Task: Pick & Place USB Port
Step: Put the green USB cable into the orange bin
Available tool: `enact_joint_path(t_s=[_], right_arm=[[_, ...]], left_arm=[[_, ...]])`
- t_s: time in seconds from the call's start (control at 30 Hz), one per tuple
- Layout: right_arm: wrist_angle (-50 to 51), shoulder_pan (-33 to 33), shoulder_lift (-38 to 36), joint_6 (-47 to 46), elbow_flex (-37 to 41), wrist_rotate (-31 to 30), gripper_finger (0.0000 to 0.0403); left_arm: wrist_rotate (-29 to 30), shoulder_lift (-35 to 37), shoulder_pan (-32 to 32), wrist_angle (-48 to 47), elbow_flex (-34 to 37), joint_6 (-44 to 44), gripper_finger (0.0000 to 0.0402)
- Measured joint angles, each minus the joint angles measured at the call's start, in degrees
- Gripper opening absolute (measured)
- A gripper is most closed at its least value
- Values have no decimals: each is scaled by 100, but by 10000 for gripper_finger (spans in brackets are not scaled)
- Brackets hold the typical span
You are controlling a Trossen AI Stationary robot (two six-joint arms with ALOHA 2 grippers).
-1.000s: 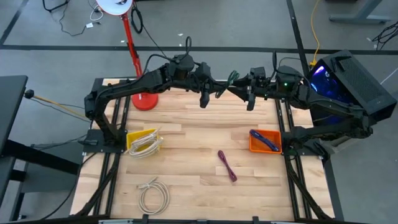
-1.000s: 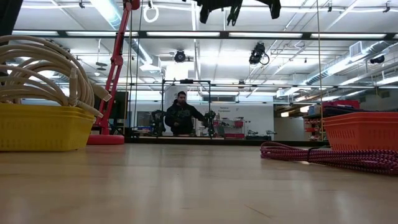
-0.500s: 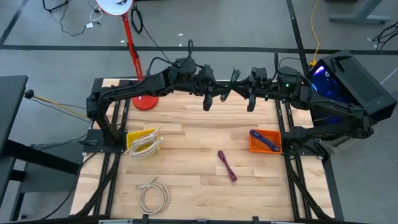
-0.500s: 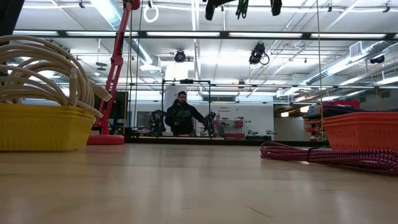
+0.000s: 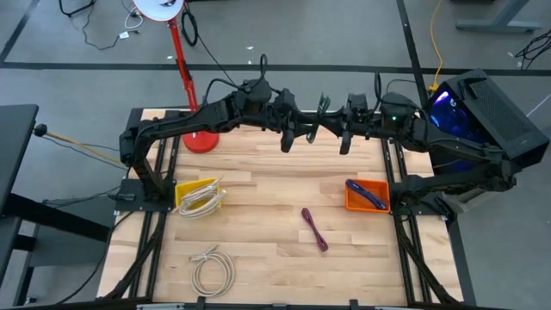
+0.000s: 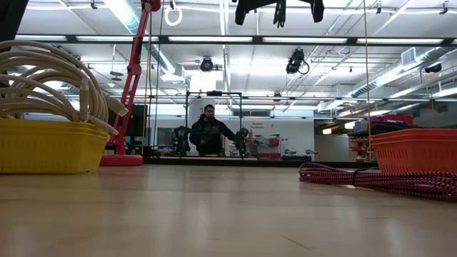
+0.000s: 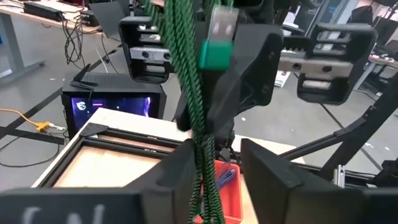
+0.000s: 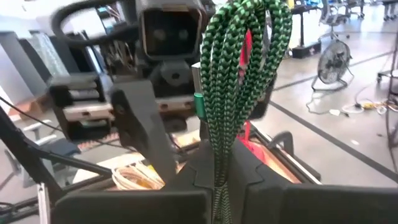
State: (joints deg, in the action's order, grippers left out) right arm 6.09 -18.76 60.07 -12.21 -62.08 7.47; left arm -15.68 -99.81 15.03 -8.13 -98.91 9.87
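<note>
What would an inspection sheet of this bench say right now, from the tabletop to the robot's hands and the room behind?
Surface: wooden table, bare in the middle.
Job's things: green braided cable held in the air between both arms; purple cable lying loose; white cable coiled near the front edge.
Bins: yellow bin holds white cables; orange bin holds a blue one.
Clutter: red lamp at the back left corner.
Hands: right hand shut on the green cable; left hand open around it.
Cables: orange lead on the floor.
Surroundings: a person far behind the table.
</note>
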Motion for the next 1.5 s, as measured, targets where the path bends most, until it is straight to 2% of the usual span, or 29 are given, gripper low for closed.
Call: enact_joint_path(t_s=[0.2,0.3,0.47,0.57,0.77,0.9,1.07,1.3,1.5], right_arm=[[544,-45,-2,49,0,-235,8],[1338,-286,-145,59,0,-261,8],[3337,-851,-439,-123,2,-271,8],[4409,-1051,-604,-326,2,-10,7],[6343,-886,-644,-414,24,438,7],[7096,-648,-650,-571,110,308,6],[7210,-521,-649,-686,411,600,6],[7197,-349,-649,-854,1353,1191,6],[6891,-273,-648,-830,1961,1249,6]], left_arm=[[-52,90,146,-105,-10,0,194],[4,196,301,-495,-15,-13,209],[42,279,543,-1465,-11,-155,211],[50,295,551,-1886,-13,-228,206],[93,290,447,-2260,-13,-463,202],[135,290,376,-2257,-13,-582,202],[147,290,332,-2261,-11,-617,202],[151,290,334,-2264,-11,-617,202],[170,286,334,-2261,-11,-619,202]])
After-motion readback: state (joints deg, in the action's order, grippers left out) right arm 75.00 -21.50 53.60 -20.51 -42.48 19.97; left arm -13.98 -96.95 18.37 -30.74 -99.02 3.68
